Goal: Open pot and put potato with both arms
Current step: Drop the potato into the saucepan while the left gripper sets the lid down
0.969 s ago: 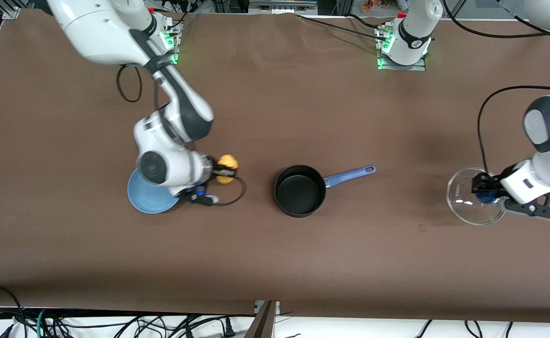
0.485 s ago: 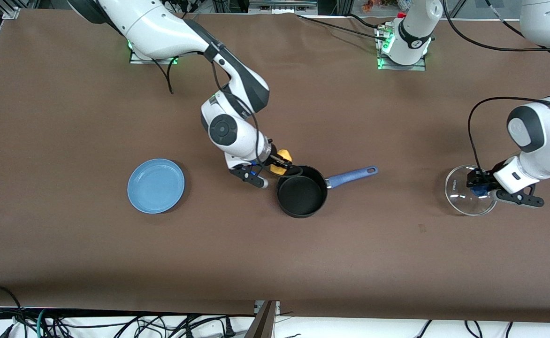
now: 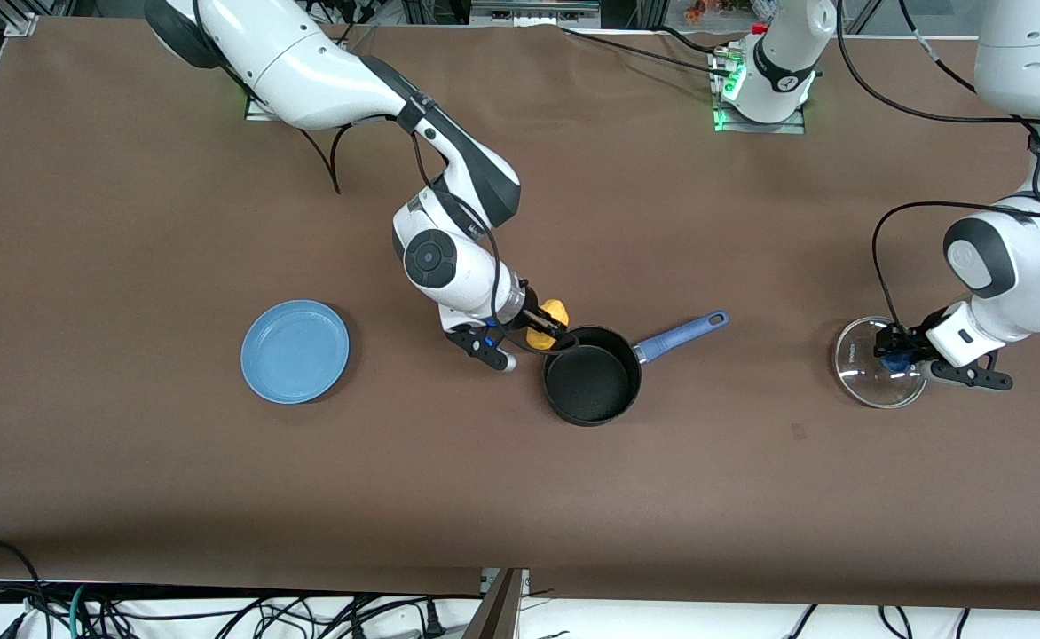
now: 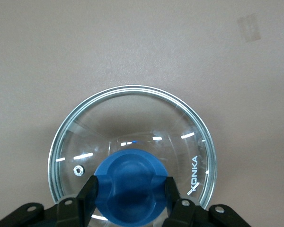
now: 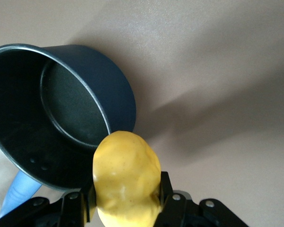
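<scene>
The black pot (image 3: 591, 386) stands open in the middle of the table, its blue handle (image 3: 684, 333) pointing toward the left arm's end. My right gripper (image 3: 548, 330) is shut on the yellow potato (image 3: 553, 318) and holds it at the pot's rim on the right arm's side. The right wrist view shows the potato (image 5: 126, 179) between the fingers beside the pot (image 5: 61, 109). My left gripper (image 3: 893, 353) is shut on the blue knob (image 4: 131, 184) of the glass lid (image 3: 866, 380), low at the left arm's end of the table.
A flat light-blue plate (image 3: 295, 351) lies bare toward the right arm's end of the table. Brown table cover all around. A small tape patch (image 3: 798, 432) lies nearer the camera than the lid. Cables hang off the table's near edge.
My right gripper carried the potato from beside the plate to the pot's rim. The pot slid a little toward the left arm's end and the camera. The left gripper came down a good way with the lid.
</scene>
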{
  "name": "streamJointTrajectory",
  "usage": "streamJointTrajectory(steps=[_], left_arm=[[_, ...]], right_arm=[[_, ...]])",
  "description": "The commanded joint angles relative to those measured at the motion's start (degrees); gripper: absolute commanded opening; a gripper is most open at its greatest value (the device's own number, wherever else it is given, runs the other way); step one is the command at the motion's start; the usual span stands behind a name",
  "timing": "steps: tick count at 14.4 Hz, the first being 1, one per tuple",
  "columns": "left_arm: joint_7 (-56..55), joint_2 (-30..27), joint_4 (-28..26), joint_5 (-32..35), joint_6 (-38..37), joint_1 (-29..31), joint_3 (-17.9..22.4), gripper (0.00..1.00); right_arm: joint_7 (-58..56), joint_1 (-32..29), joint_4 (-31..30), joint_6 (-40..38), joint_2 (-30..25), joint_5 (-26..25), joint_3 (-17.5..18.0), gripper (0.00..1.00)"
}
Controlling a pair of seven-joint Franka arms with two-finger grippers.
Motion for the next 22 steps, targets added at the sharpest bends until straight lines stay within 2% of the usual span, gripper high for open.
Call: streamJointTrajectory(steps=[1,2,3,6,7,8,9,10,14,18,20,22], left_arm=[[2.4,0.3,0.6,-2.1,0.5,0.2,0.0,0.67],[2.4,0.2,1.0,-2.0,0.1,0.2,0.0,0.86],[2.1,-0.3,1.8,-1.9,-0.5,0.2,0.0,1.0],[0.7,-2.5,7.0,-1.4,-10.1,-0.2,-0.1,1.0],[-1.4,-3.3,9.3,-1.0,-14.8,-0.3,-0.1,1.0],[-4.4,-4.2,12.0,0.8,-19.6,-0.5,-0.1,1.0],[-7.9,-5.4,14.9,4.1,-24.1,-0.7,-0.2,1.0],[-12.2,-6.5,17.4,7.0,-28.3,-0.9,-0.7,1.0],[-24.6,-13.3,22.7,11.7,-40.7,-1.0,-5.1,1.0],[-25.5,-15.7,30.6,12.2,-52.4,-1.1,-5.8,1.0],[-26.5,-16.6,32.4,13.7,-56.1,-1.1,-5.9,1.0],[-27.9,-17.7,32.6,13.8,-58.9,-1.1,-6.1,1.0]], right_arm=[[0.9,0.4,5.9,-3.3,0.7,3.4,-0.1,0.18],[1.4,0.5,7.6,-2.8,0.9,5.5,-0.2,0.18],[2.3,0.7,8.6,-1.7,1.4,5.9,-0.3,0.18],[3.8,1.7,8.9,6.1,3.5,6.0,-0.2,0.18],[3.8,2.0,8.8,7.2,4.2,6.0,-0.2,0.25],[3.8,2.6,8.8,8.7,4.7,5.8,-0.4,0.42],[4.0,3.1,8.8,9.7,5.1,5.5,-0.5,0.92],[3.7,3.5,8.6,9.7,5.0,4.3,-0.8,1.0],[3.4,2.6,8.9,5.7,4.1,2.6,-1.3,1.0],[-1.5,-1.4,8.7,-4.3,-0.4,-1.0,-3.4,1.0],[-6.1,-3.5,8.4,-10.8,-3.0,-1.5,-3.9,1.0],[-7.1,-3.8,5.3,-18.9,-7.2,-1.6,-9.9,1.0]])
